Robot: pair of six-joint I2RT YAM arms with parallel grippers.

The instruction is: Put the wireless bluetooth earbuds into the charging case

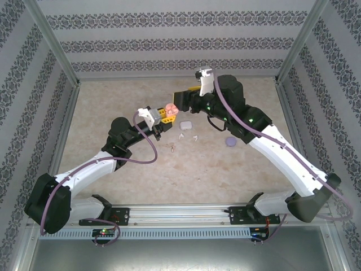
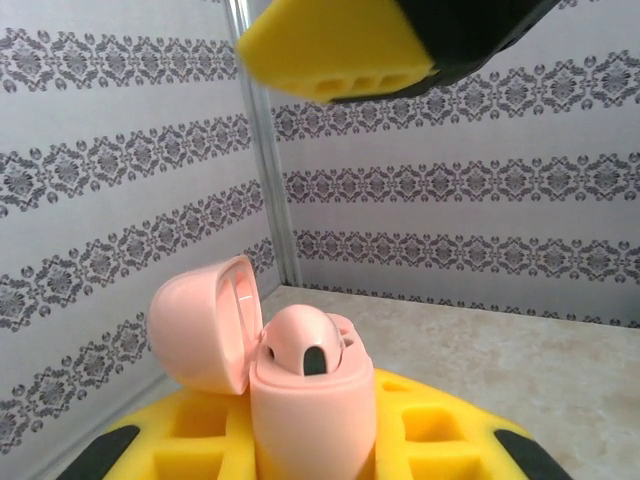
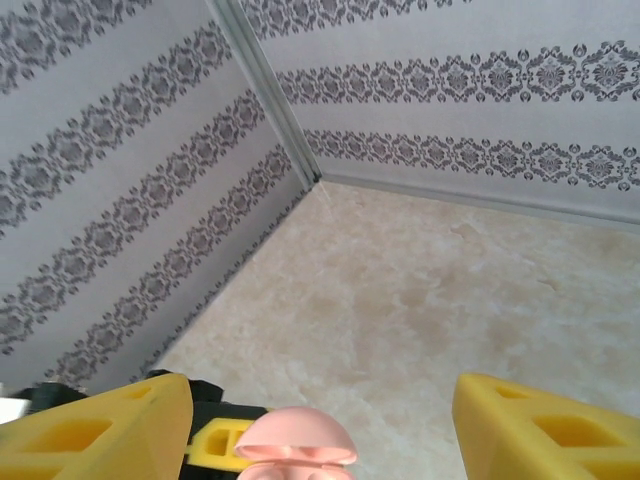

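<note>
**Pink case held open by L arm, R fingers spread over it**

L gripper [image 1: 167, 114] is clamped on the pink charging case [image 1: 172, 109], which is held up off the table [image 1: 113, 96] near its centre. In L wrist view the case [image 2: 312, 410] stands upright btwn the yellow fingers [image 2: 440, 430]; its lid [image 2: 205, 325] is hinged open to the left. One pink earbud [image 2: 300, 342] sits in the case w/ its rounded head showing and a dark spot facing the camera; the slot beside it is mostly hidden, so can't tell if it's filled.

R gripper [image 1: 183, 97] hangs just beyond and above the case; its fingers are spread wide, pinching nothing. In R wrist view its yellow pads [image 3: 100, 430] stand far apart at the bottom corners; the pink top of the case [image 3: 295, 448] lies btwn them, touching neither. One R fingertip [image 2: 335, 50] sits at the top of L wrist view, apart from the case.

On the table: white case [image 1: 185, 124] just beside L gripper's tip; three small pale earbuds [image 1: 181, 135] loose near it; purple case [image 1: 230, 141] further right, by the R forearm. Patterned walls [image 1: 169, 45] stand all round.
</note>
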